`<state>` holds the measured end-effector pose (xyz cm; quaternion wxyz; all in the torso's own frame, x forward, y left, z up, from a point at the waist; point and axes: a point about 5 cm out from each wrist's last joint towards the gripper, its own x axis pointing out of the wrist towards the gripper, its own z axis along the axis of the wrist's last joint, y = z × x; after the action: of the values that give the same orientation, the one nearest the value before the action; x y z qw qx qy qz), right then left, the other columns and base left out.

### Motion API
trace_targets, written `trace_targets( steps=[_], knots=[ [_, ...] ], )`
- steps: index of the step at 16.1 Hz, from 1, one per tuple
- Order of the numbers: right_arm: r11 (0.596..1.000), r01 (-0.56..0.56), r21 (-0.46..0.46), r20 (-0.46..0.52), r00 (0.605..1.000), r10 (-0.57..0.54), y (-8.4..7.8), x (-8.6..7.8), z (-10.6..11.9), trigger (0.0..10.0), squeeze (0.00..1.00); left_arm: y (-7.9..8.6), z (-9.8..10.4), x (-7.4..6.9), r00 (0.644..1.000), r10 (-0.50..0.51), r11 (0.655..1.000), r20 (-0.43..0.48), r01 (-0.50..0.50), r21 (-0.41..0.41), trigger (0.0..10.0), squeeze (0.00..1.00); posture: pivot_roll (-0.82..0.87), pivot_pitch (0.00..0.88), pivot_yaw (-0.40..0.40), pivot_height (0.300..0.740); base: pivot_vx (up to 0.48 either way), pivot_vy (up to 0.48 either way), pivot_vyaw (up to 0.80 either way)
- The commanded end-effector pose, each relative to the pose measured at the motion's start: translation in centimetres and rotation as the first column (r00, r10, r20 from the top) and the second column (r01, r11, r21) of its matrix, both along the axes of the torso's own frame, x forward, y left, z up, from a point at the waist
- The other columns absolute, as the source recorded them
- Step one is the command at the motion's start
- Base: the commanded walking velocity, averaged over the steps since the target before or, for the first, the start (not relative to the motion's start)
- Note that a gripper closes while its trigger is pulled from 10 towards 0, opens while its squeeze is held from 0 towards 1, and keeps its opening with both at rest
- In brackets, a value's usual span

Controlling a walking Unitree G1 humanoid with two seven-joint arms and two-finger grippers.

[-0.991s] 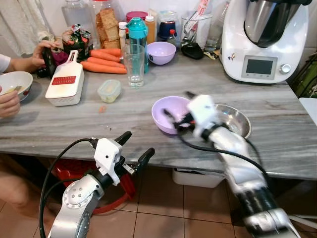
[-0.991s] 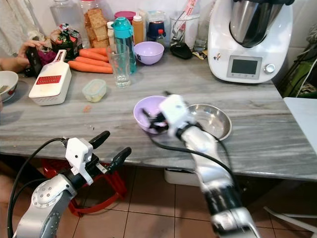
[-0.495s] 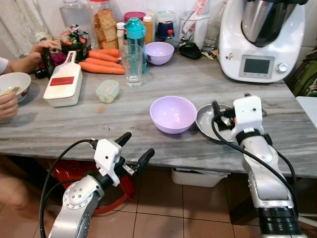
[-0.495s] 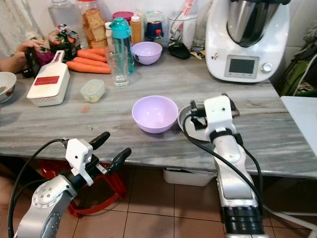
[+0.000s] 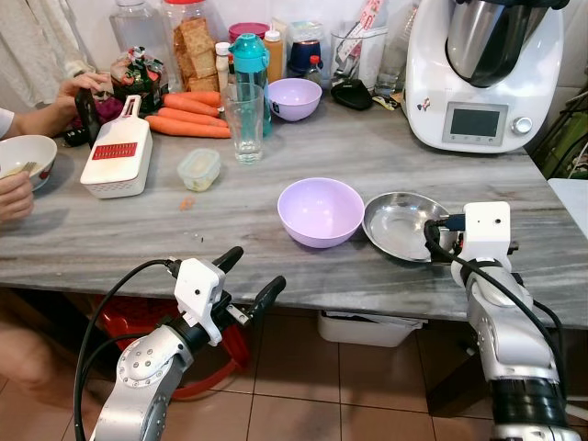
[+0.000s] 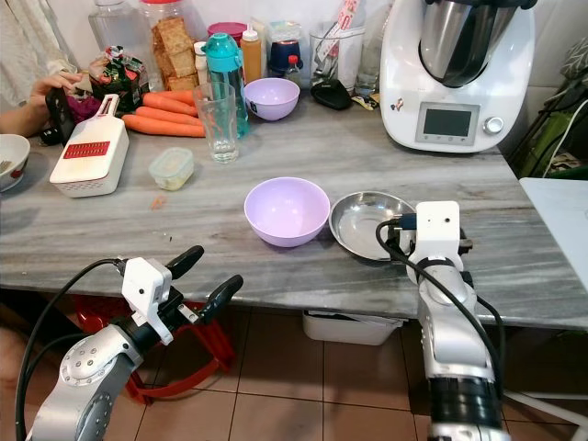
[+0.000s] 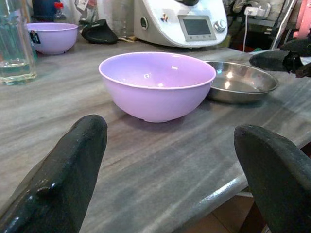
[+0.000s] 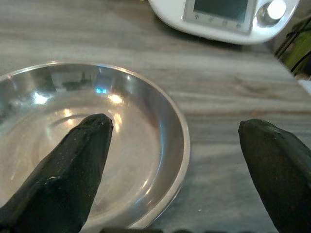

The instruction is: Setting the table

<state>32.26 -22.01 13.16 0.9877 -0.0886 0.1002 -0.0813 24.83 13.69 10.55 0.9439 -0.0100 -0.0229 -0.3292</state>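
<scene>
A lilac bowl (image 5: 322, 211) stands upright near the front of the grey marble table (image 5: 138, 230). Touching its right side is a shallow steel bowl (image 5: 401, 225). My right gripper (image 5: 439, 237) is open at the steel bowl's (image 8: 146, 126) right rim. One of its fingers (image 8: 73, 170) is over the inside and the other lies outside the rim. My left gripper (image 5: 250, 274) hangs open in front of the table edge, level with the lilac bowl (image 7: 156, 85) and apart from it.
At the back stand a second lilac bowl (image 5: 297, 97), a glass (image 5: 248, 121), a teal bottle (image 5: 252, 64), carrots (image 5: 188, 115) and a white kitchen machine (image 5: 482, 73). A grater (image 5: 119, 156) and a small tub (image 5: 201, 168) lie left. A person's hand (image 5: 14, 193) holds a bowl (image 5: 28, 156).
My right arm has swung right, from the lilac bowl to the steel bowl's right rim. The left arm has stayed where it was.
</scene>
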Motion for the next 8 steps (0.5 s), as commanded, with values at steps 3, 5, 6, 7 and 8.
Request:
trace_targets(
  steps=[3, 5, 6, 7, 8],
  knots=[
    [0.998, -0.062, -0.003, -0.017, 0.998, 0.062, 0.2, 1.2, 0.4, 10.0, 0.6, 0.4, 0.0, 0.0, 1.0, -0.001, 1.0, -0.004, 0.001, 0.01, 10.0, 0.0, -0.02, 0.045, 0.017, 0.74, 0.0, 0.0, 0.0],
    [0.998, -0.07, -0.003, -0.02, 0.997, 0.07, 0.2, 1.6, 0.5, 10.0, 0.57, 0.4, 0.0, -0.1, 1.0, 0.001, 1.0, -0.006, -0.001, 0.011, 10.0, 0.0, -0.01, 0.05, 0.016, 0.74, 0.0, 0.0, 0.0],
    [0.996, -0.085, -0.005, -0.041, 0.996, 0.085, 0.2, 1.9, 0.4, 10.0, 0.46, 0.4, 0.0, -0.2, 1.0, 0.003, 1.0, -0.007, -0.003, 0.01, 10.0, 0.0, -0.01, 0.05, 0.016, 0.74, 0.0, 0.0, 0.0],
    [0.995, -0.098, 0.009, -0.075, 0.992, 0.099, 0.1, 2.0, 0.1, 10.0, 0.23, 0.3, 0.0, -0.3, 1.0, 0.002, 1.0, -0.009, -0.002, 0.011, 10.0, 0.0, -0.01, 0.056, 0.015, 0.74, 0.0, 0.0, 0.0],
    [0.992, -0.127, 0.0, -0.104, 0.987, 0.126, 0.3, 2.2, -0.1, 10.0, 0.0, 0.4, 0.0, -0.4, 1.0, 0.0, 1.0, -0.008, 0.0, 0.017, 10.0, 0.0, -0.01, 0.059, 0.015, 0.74, 0.0, 0.0, 0.0]
  ],
)
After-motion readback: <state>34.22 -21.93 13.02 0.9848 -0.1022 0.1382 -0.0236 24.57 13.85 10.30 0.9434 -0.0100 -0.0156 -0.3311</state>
